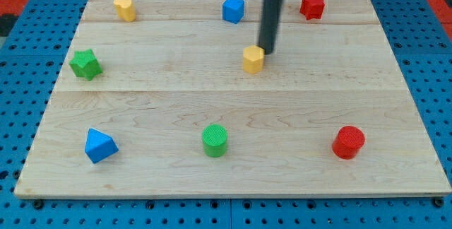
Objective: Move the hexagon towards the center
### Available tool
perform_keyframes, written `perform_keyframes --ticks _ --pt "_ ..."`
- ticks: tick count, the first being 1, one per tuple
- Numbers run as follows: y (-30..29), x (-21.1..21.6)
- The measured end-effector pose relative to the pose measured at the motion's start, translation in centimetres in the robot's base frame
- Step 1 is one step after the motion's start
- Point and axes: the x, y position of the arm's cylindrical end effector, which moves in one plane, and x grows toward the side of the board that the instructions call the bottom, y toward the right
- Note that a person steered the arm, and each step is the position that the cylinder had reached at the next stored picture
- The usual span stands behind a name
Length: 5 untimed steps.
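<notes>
Tip [268, 49] touching yellow hexagon [253, 59]

My rod [271, 18] comes down from the view's top edge, a little right of the middle, where only a sliver of its wider dark mount shows before the frame cuts it off. It stands nearly upright, leaning only slightly so its lower end sits a touch further toward the view's left than its upper end, dark and straight along its whole visible length. My tip [268, 50] rests at board height in the upper middle of the view
</notes>
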Motion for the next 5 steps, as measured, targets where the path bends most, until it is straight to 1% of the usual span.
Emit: perform_keyframes --ticks 1,2,3,4,5 --pt "-3.2 0.9" --pt "-0.7 0.9" --pt "-4.4 2.0" --pt "-6.8 9.7" --pt "-9.2 15.3"
